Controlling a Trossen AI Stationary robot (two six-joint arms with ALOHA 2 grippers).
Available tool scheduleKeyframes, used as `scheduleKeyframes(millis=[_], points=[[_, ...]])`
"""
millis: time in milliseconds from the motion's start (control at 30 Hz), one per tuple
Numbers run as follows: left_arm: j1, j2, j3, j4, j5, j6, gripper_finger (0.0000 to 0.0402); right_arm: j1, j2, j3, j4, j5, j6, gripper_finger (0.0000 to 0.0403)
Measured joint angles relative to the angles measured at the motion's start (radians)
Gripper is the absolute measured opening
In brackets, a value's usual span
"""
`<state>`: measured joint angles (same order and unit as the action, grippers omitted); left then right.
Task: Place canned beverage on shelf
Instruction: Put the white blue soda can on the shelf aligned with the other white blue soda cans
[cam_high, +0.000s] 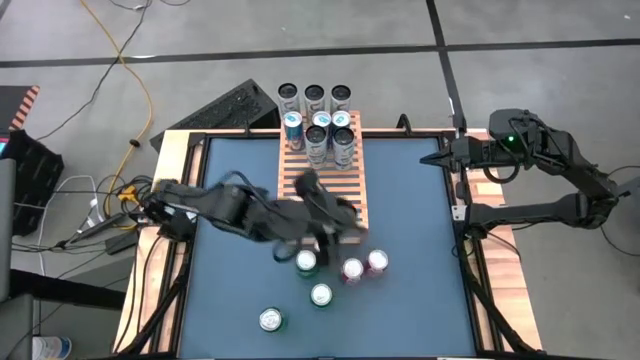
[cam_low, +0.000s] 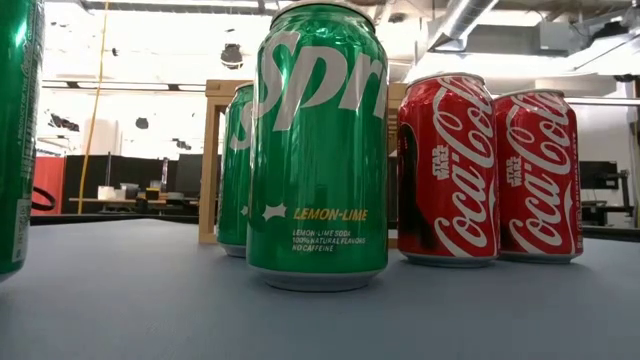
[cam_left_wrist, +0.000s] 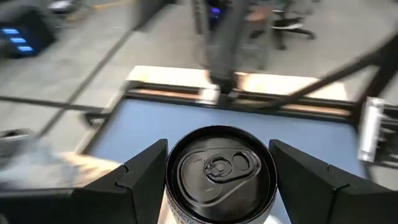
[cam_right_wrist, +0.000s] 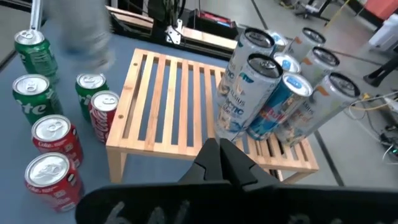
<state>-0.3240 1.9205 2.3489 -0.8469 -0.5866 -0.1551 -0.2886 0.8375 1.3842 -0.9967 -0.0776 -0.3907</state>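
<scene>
Front and center in the low view, the tall green aluminium soda can (cam_low: 318, 150) has big white "Spr" lettering, cut off at the can's edge, with "LEMON-LIME" in yellow lower down and tiny white lines under it, "LEMON-LIME SODA / 100% NATURAL FLAVORS / NO CAFFEINE". Next to it, two red cans (cam_low: 448, 170) (cam_low: 540, 175) both carry the white Coca-Cola script, plus a small "STAR WARS" mark. Some slim can labels on the rack are readable, such as "CELSIUS".
</scene>
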Motion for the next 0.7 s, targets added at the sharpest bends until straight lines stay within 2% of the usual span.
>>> scheduleKeyframes(millis=[133, 433, 567, 700], points=[[0.036, -0.069, 0.002, -0.125, -0.075, -0.027, 0.0237, 0.000, 0.000, 0.000, 0.028, 0.019, -0.011, 0.0000], [0.197, -0.189, 0.001, -0.341, -0.062, -0.028, 0.0237, -0.001, 0.002, 0.000, 0.129, 0.111, -0.011, 0.0000], [0.266, -0.247, -0.001, -0.313, 0.022, 0.118, 0.0237, -0.001, 0.011, 0.000, 0.175, 0.112, -0.011, 0.0000], [0.352, -0.317, -0.058, -0.299, 0.209, 0.182, 0.0237, -0.002, 0.024, 0.000, 0.204, 0.142, -0.011, 0.0000]])
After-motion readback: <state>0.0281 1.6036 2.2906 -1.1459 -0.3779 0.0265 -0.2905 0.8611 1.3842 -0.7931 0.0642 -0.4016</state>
